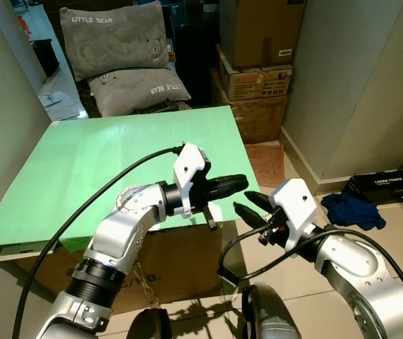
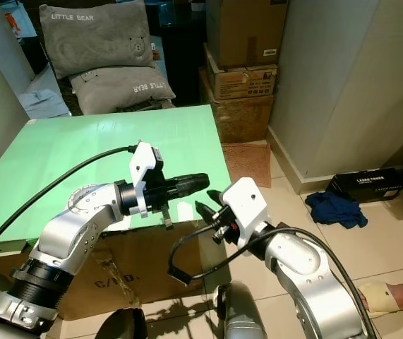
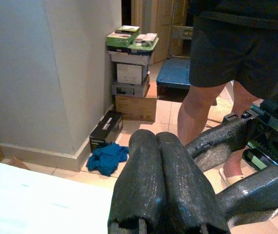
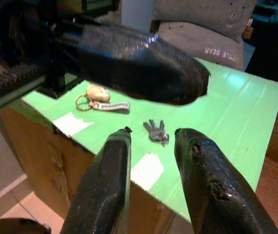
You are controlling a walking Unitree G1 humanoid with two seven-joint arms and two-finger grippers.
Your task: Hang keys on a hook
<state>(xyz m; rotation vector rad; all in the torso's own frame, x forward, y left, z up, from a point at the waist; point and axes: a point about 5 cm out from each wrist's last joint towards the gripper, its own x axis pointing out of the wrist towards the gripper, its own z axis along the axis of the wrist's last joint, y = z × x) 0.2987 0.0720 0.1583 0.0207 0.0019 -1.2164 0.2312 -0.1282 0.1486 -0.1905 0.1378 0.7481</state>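
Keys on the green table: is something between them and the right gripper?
Partly. In the right wrist view the keys lie on the green table beyond the open right gripper. The shut left gripper hangs across just above that line, so a straight reach may brush it.

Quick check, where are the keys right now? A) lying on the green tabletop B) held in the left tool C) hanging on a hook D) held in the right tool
A: the right wrist view shows the keys lying flat on the green tabletop beside a keyring tag, with the right tool open above them and the left tool shut with nothing in it.
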